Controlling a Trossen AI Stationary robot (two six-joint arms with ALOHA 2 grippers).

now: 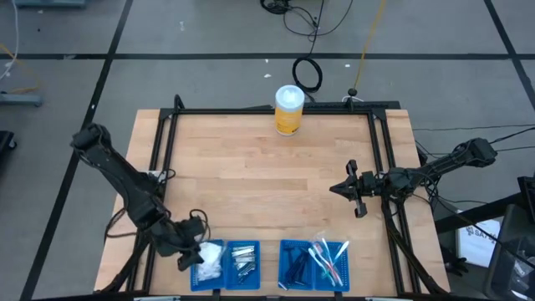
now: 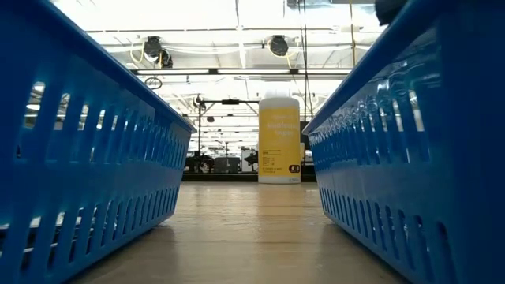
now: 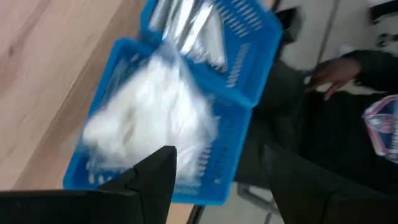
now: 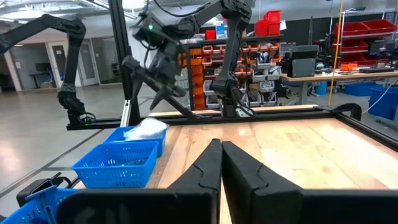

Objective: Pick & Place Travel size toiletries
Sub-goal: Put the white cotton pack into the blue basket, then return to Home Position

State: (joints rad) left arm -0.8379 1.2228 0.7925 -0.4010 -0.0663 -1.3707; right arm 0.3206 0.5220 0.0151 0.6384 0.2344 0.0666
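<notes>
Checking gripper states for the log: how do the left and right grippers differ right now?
The left gripper has its fingers spread open; the right gripper has its fingers pressed shut. The left gripper hangs over the blue tray of white packets at the table's near edge; the right gripper sits over bare wood near the table's right side, away from every tray. Neither holds anything.

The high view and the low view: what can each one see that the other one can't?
Only the high view shows both arms, the open left claw over the white packets, the shut right claw above the table, plus silver tubes, dark sticks and brushes. Only the low view shows ceiling lights. Both show the yellow canister and blue trays.
</notes>
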